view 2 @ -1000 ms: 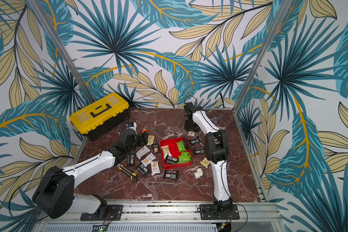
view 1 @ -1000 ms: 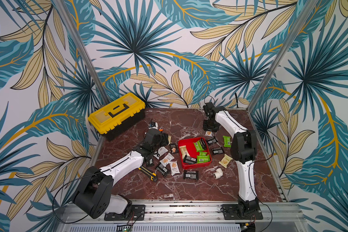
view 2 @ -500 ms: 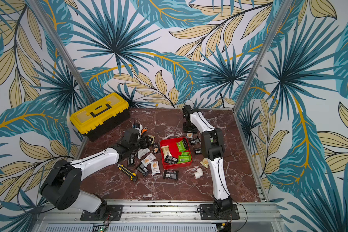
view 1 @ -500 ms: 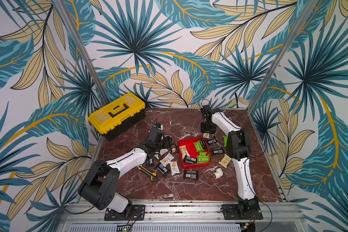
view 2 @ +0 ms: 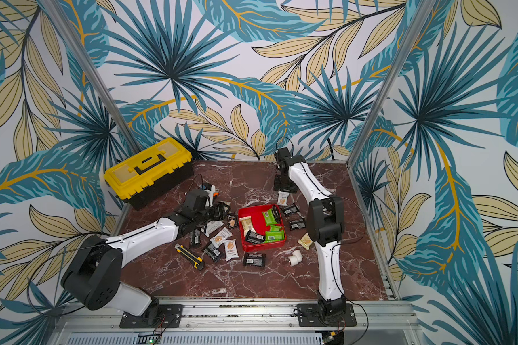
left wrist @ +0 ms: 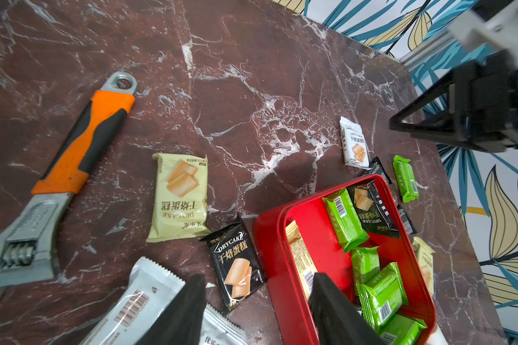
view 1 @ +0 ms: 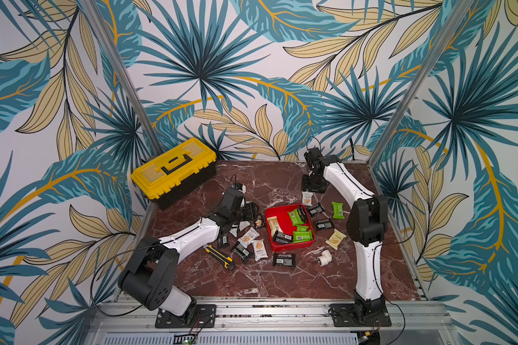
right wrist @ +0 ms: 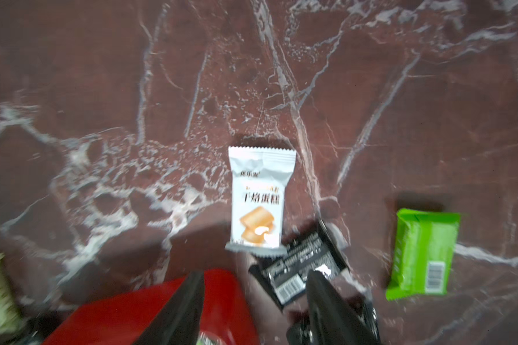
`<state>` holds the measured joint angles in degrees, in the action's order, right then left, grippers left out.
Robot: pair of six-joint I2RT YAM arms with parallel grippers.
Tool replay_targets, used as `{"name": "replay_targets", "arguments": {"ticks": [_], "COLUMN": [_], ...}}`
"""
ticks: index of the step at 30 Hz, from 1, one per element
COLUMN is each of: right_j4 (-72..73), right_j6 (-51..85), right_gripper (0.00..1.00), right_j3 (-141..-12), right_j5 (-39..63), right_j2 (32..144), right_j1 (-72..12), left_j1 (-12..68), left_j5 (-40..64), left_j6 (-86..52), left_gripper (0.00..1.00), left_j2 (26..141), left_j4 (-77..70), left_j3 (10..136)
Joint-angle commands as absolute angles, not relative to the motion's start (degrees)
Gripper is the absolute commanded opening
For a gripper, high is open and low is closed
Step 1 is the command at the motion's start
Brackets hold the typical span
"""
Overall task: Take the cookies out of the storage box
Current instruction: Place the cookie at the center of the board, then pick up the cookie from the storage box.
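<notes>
While cookies lie in the box, the left end effector, jaws apart and empty, sits over its wall, nearer than the right end effector, likewise apart, beyond the far corner.

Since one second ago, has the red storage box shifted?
No. In a top view the storage box lies just as near the white pipe elbow as before.

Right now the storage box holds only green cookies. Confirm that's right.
Wrong on "only". The storage box holds green cookies, but also a black packet and a cream packet. The left wrist view shows this.
</notes>
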<state>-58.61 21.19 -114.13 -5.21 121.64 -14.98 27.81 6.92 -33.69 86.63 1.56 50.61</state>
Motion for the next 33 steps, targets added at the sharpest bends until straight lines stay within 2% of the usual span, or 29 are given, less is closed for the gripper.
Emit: {"name": "replay_targets", "arguments": {"ticks": [1, 9, 16, 33], "right_j4": [-56.2, -51.9, -47.9, -44.9], "right_j6": [20.0, 22.6, 24.5, 22.8], "right_gripper": [0.58, 0.56, 0.57, 0.62], "right_j3": [-106.4, -93.4, -89.8, -90.0], "right_j5": [-0.8, 3.6, 6.1, 4.3], "right_j2": [114.3, 105.5, 110.0, 119.2], "right_j1": [-18.1, -26.5, -32.3, -35.8], "left_j1": [28.1, 29.5, 30.6, 30.5], "left_j5": [9.7, 14.4, 13.8, 4.6], "left_j6": [-34.7, -35.0, -37.3, -47.8], "left_gripper": [0.60, 0.58, 0.54, 0.56], "left_j2": [86.9, 88.0, 87.8, 81.9], "left_j4": [1.7, 0.5, -0.8, -4.2], "left_j3": [52.6, 51.4, 49.5, 42.6]}}
